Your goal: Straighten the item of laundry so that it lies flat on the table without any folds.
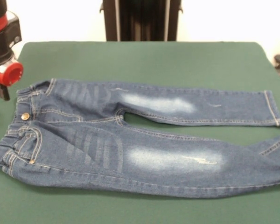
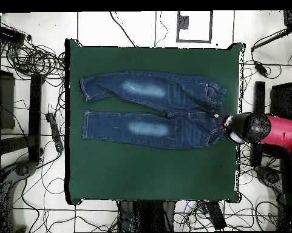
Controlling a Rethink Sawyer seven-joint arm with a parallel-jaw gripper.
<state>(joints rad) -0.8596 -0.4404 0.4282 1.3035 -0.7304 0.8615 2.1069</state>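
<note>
Denim jeans (image 1: 130,140) lie spread on your table (image 1: 144,60), legs apart, no readable label or writing. Your arm (image 2: 263,129) sits beside the waistband; you cannot tell the jaw state.

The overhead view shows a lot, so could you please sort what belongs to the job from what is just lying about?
Job: jeans, table, arm.
Lying about: cables on the floor, dark stands beside the table.
</note>
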